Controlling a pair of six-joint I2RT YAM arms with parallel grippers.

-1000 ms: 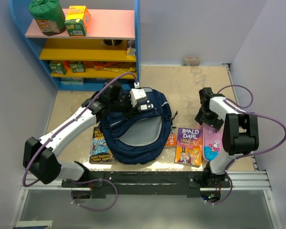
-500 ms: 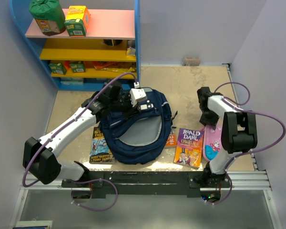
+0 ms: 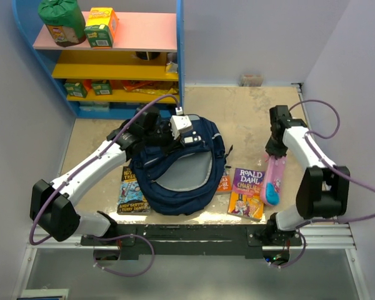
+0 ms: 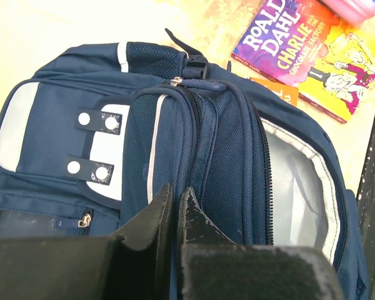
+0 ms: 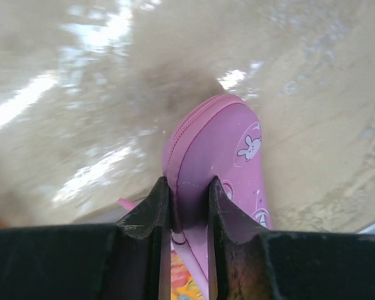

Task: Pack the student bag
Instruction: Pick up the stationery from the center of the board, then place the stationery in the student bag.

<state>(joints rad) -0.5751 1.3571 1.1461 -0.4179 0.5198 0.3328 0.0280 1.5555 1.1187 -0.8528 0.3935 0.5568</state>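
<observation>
The student bag, navy blue, lies in the middle of the table with its main compartment unzipped and the grey lining showing. My left gripper sits at the bag's top, and its jaws are shut with a fold of the bag's blue fabric between them. To the right, my right gripper is shut on one end of a pink pencil case. The case hangs tilted from the fingers, its lower end by the books.
A Roald Dahl book and a small orange book lie right of the bag; another book lies at its left. A blue shelf unit with boxes stands at the back left. Walls close both sides.
The right gripper closed on the pink pencil case and lifted it by one end, so that it now hangs tilted. The left arm and bag stayed still.
</observation>
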